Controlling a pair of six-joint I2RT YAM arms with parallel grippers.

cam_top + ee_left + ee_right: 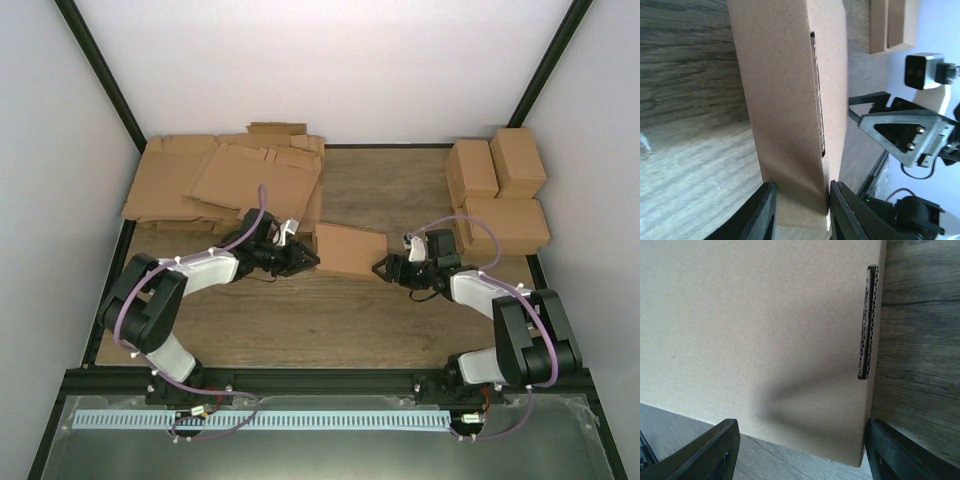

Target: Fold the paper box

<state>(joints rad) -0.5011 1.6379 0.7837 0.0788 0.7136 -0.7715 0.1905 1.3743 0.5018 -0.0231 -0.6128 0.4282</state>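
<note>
Top view: the box [350, 250] lies mid-desk [330, 325], already raised into an oblong shell. The left hand [300, 258] meets its 9 o'clock end and the right hand [385, 268] sits at its 3 o'clock end. Flat sheets [220, 180] are piled at 11 o'clock, too overlapped to count. Three folded boxes [500, 195] stand at 2 o'clock. That makes one box in work and two hands.

Left wrist view: the left hand's fingers [762, 215] are part open at the box's near end, which looks pinched in. A tab sits in the side slot, so the body seems closed. The ends probably remain to be tucked.

Right wrist view: the right hand's fingers [722, 450] stand wide apart and hold nothing. The box's face and tucked tab lie just ahead at 12 o'clock.
</note>
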